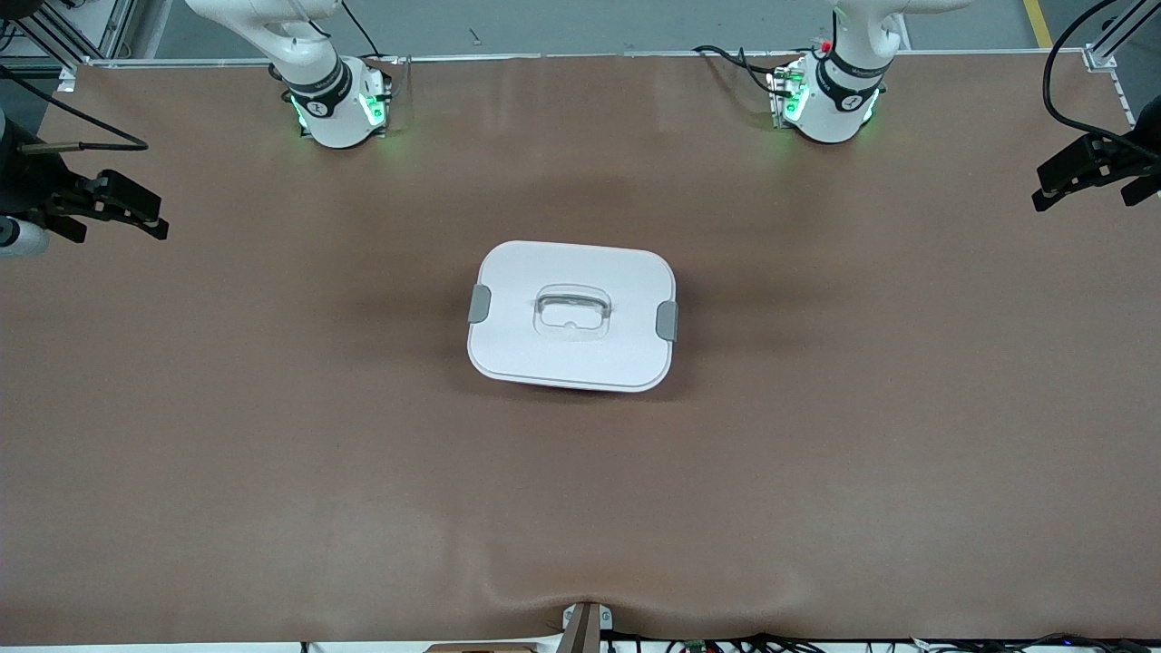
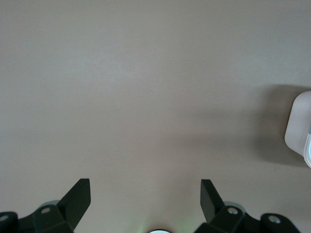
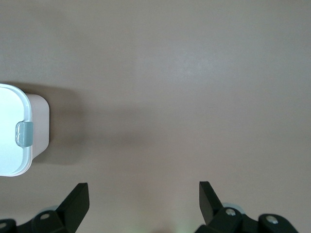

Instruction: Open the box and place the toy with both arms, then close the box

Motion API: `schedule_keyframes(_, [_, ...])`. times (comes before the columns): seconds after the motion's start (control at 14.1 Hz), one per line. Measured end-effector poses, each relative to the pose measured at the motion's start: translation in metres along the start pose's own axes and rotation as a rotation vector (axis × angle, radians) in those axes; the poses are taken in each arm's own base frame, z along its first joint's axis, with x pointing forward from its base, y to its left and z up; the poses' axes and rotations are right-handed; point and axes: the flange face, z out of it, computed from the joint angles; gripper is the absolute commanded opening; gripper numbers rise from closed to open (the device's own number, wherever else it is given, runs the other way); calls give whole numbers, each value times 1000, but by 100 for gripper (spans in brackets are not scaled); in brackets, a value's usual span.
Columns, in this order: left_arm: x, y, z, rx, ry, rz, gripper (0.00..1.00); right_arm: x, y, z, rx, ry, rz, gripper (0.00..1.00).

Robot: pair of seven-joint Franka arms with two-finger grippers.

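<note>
Centrally on the tabletop sits the closed box, long axis running between both end effectors, left and right, fingers apart, seemingly equally distant; toy unseen.

A wide table covered in a matte brown sheet fills nearly the whole front view, the sheet puckering into a shallow wrinkle above a small bracket at the edge nearest the camera. Past the table's upper edge lies a grey floor with a yellow line, and aluminium frame bars stand at the corners. Soft, even light falls from above.
</note>
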Motion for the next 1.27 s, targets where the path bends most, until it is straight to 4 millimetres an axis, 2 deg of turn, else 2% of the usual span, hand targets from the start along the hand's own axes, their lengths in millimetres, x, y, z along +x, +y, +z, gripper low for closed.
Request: schedule_keyframes(1.27, [3, 0, 6, -41, -11, -5, 100, 0, 0, -1, 0, 1, 0, 100])
